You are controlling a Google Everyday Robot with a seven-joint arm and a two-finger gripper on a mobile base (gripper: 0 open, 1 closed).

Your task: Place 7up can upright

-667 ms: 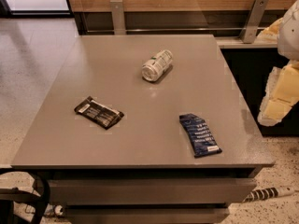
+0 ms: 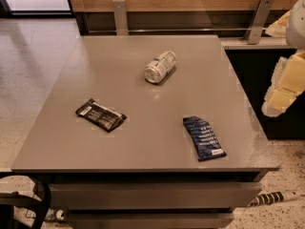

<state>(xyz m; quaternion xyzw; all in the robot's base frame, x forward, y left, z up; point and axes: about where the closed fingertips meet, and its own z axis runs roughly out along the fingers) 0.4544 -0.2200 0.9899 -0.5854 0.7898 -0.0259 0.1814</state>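
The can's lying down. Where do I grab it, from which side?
Take the can across the middle of its round body, coming down from above, closing across its width. It lies on its side, silver end toward the camera, so the body is exposed. The pincer is off the table, at picture right.

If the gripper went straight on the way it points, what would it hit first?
The gripper, at the right edge beyond the table, seems to point down and slightly left. Probably the floor beside the table, not the 7up can; depth is unclear.
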